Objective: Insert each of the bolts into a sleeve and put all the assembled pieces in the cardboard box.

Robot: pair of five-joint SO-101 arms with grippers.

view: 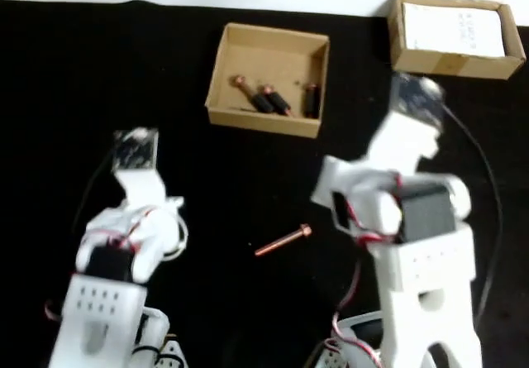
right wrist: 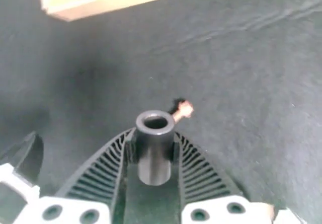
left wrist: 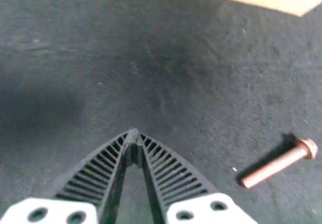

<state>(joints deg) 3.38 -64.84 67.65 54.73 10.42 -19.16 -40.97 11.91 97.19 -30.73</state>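
The left pincer (left wrist: 132,139) has its jaws together on nothing, low over the black desk (left wrist: 100,58). The right pincer (right wrist: 153,133) is clamped on a black sleeve (right wrist: 153,153), whose open bore faces outward past the fingertips. Between the arms a lone copper bolt (view: 283,241) lies flat on the desk, apart from both pincers. Farther back, the open cardboard box (view: 263,121) holds several assembled pieces (view: 266,99); a second box (view: 455,33) sits beyond. The step in hand looks like joining this bolt to the held sleeve. The left pincer should open, take the bolt near its head so the shank projects free, then line it up with the bore. The right should hold steady, since a tilt would likely jam the shank on the rim.
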